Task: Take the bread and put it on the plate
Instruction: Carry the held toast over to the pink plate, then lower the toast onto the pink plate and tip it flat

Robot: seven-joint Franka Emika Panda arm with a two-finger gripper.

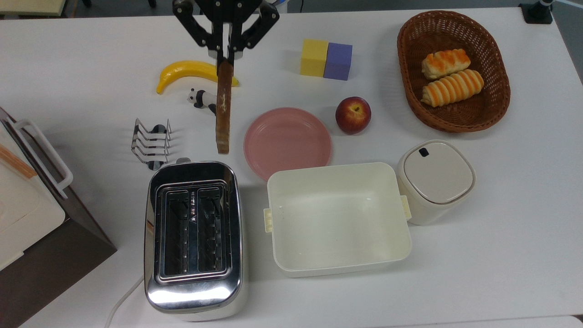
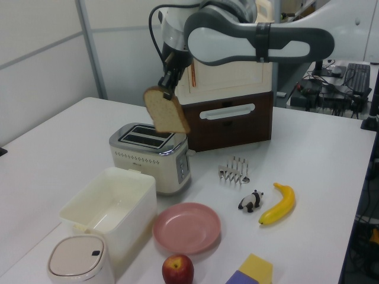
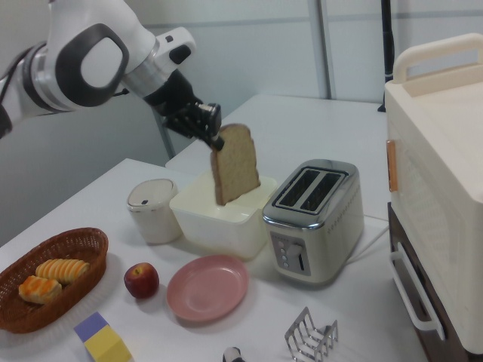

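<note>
The gripper (image 1: 225,51) has its two fingers pinched tight on the top crust of the bread (image 1: 222,109), with no gap showing beyond the slice's own thickness. The slice hangs edge-down in the air, held by one corner and touching nothing else; in the right view (image 3: 235,172) it tilts a little off vertical.

Taking the plate (image 1: 288,142) as the landmark and working outward from it: the bread's lower edge is the nearest thing, hanging above the table just off the plate's rim on the top view's left. The apple (image 1: 353,115) sits just beside the rim on the top view's upper right, and the cream tub (image 1: 338,218) almost touches the rim on the near side. The toaster (image 1: 195,237) stands a little further off, with both slots empty. Further still are the toast rack (image 1: 150,145), the panda figure (image 1: 200,98) and the banana (image 1: 193,73), and the basket (image 1: 453,70) of rolls lies well apart.

The step in hand looks like the carry across to the plate. To do it well, the arm should probably bring the slice over the plate's middle rather than its rim, lower it until the bottom edge is close to the pink surface, and tip the wrist so the bread lays over flat instead of dropping on edge. A release from this height would risk it toppling toward the tub or the apple.
</note>
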